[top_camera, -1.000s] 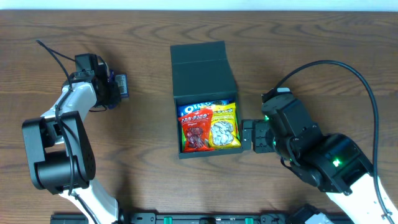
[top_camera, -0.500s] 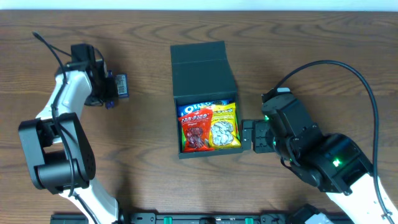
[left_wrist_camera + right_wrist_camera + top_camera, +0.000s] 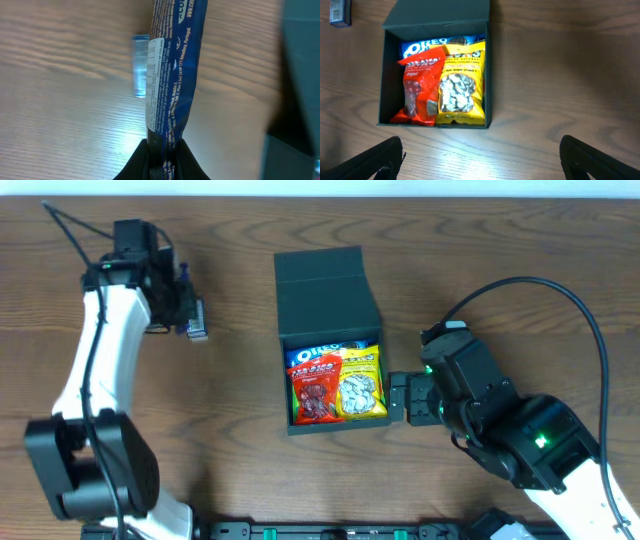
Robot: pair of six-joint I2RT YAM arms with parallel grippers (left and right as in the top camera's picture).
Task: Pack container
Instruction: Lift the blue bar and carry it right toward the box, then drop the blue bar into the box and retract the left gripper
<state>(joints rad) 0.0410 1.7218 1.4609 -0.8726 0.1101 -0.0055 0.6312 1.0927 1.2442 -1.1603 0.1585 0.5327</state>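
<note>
The dark teal container (image 3: 284, 380) stands open in the middle of the table, its flap lid (image 3: 322, 278) folded back. Inside lie an Oreo packet (image 3: 322, 352), a red packet (image 3: 314, 392) and a yellow packet (image 3: 361, 385). My left gripper (image 3: 186, 312) is at the far left, shut on the end of a blue snack packet (image 3: 198, 321). In the left wrist view the blue snack packet (image 3: 172, 75) hangs out from my left gripper (image 3: 161, 159) above the wood. My right gripper (image 3: 398, 398) stands open just right of the container, nothing between its fingers (image 3: 375, 157).
In the right wrist view the container (image 3: 384, 75) lies ahead of the jaws, with a small blue box (image 3: 339, 12) at the top left corner. A black cable (image 3: 560, 300) arcs over the right side. A dark rail (image 3: 330, 530) runs along the table's front edge.
The left gripper has closed on the blue packet and the arm has swung toward the table's far side with it. The right arm has not moved.
</note>
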